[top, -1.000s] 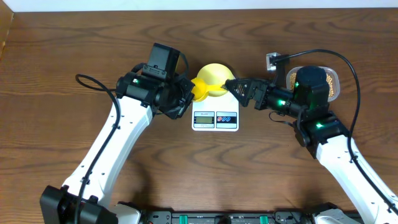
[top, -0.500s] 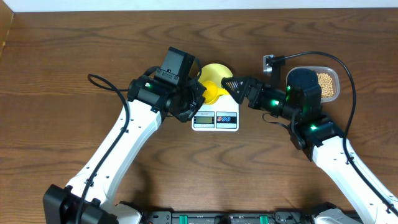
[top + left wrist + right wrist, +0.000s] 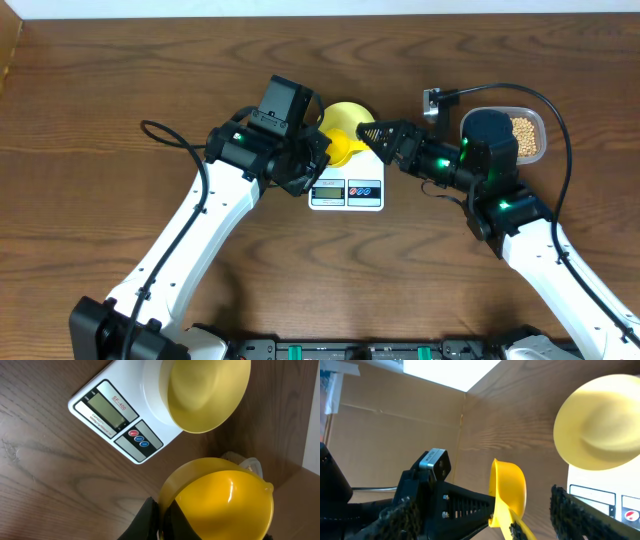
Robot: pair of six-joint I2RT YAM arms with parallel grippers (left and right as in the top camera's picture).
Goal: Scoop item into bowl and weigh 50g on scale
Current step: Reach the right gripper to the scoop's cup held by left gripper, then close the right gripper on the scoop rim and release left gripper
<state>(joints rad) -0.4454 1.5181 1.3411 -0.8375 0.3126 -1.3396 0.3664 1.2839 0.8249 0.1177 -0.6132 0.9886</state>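
The pale-yellow bowl [image 3: 348, 115] stands empty on the white scale [image 3: 347, 190]. Both also show in the left wrist view, the bowl [image 3: 205, 390] and the scale [image 3: 125, 420]. My left gripper [image 3: 318, 160] is shut on the rim of a yellow measuring spoon [image 3: 342, 150], held over the scale's left side, just in front of the bowl. No beans show in the spoon [image 3: 507, 490]. My right gripper [image 3: 375, 135] is open, its fingers on either side of the spoon's handle. The beans [image 3: 527, 137] lie in a clear tub at the far right.
The clear plastic tub [image 3: 540, 118] sits behind my right arm's wrist. A small grey camera mount [image 3: 433, 99] and a black cable rise from the right arm. Cardboard boxes [image 3: 395, 425] stand beyond the table's left end.
My left arm has carried the spoon right, to the scale's left side. My right arm has turned a little, uncovering more of the tub. Little has moved in the last half second.
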